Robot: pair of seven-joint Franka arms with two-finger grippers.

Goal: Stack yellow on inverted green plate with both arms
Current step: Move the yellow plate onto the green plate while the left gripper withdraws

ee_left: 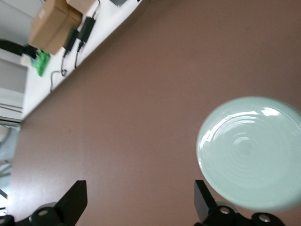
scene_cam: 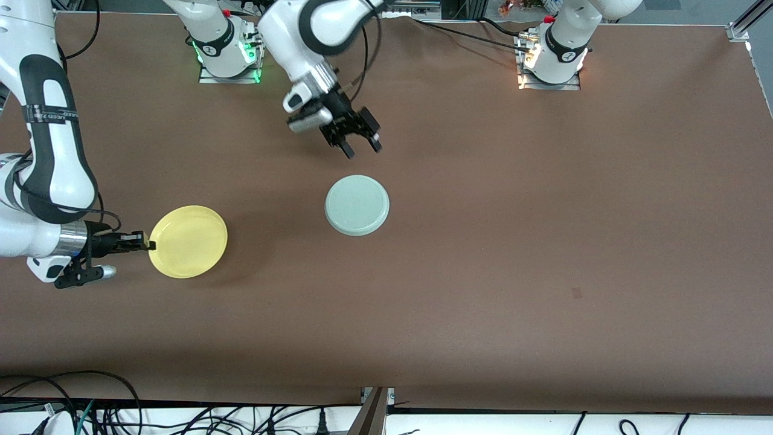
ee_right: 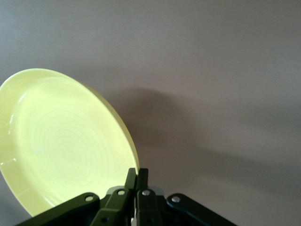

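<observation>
Front view shows right end effector [scene_cam: 142, 243] clamped on yellow plate [scene_cam: 188, 241] rim, green plate [scene_cam: 357, 205] lying on surface toward left arm's end, under wide-open left end effector [scene_cam: 361, 145].

The left tool [scene_cam: 361, 144] is held in the air with fingers spread wide. The right tool [scene_cam: 147, 244] is also held in the air, fingers [ee_right: 137, 184] pinched, apparently fully.

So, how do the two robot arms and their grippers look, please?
Both arms have glossy white shells with black bands at the joints and a silver metal ring at the wrist. The left gripper and the right gripper are black with two fingers. Thin black cables run along the arms. The right arm carries a black strap with small white lettering.
</observation>
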